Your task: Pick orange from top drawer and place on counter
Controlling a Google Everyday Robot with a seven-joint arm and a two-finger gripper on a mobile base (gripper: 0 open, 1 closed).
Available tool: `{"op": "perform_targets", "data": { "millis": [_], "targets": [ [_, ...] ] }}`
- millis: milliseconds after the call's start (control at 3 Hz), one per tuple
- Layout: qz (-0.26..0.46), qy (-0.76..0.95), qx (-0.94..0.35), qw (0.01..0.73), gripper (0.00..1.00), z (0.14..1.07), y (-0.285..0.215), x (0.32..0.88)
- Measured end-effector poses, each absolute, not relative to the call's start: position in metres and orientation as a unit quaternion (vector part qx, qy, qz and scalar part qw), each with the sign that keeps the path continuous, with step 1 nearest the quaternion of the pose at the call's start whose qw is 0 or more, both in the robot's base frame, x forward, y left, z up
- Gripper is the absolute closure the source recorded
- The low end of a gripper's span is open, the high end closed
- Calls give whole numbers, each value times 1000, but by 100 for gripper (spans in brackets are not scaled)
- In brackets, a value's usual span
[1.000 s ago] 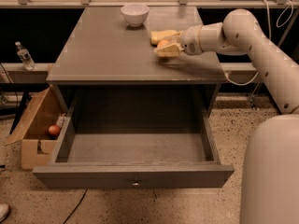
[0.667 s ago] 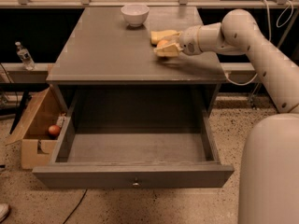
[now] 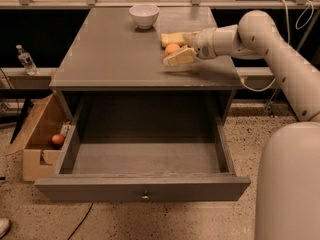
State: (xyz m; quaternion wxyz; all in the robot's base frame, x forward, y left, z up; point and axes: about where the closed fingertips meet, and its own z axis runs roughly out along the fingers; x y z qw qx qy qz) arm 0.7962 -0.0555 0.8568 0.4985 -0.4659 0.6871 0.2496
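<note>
Gripper (image 3: 176, 48) spread wider; orange (image 3: 172, 49) between, on counter (image 3: 110, 49).

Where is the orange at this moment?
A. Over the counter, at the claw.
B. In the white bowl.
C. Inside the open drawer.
A: the orange shows at the tip of the claw, over the counter and beside the yellow sponge; no orange lies in the drawer.

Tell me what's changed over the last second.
No visible change. The gripper stays over the counter, back right, at the orange, next to the yellow sponge. The top drawer stays open, and the white bowl is unmoved.
</note>
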Motion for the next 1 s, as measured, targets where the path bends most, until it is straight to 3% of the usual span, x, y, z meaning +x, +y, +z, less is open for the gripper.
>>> {"op": "perform_targets", "data": {
  "millis": [1000],
  "targets": [
    [220, 694, -478, 491, 0, 904, -145, 732]
  ]
}}
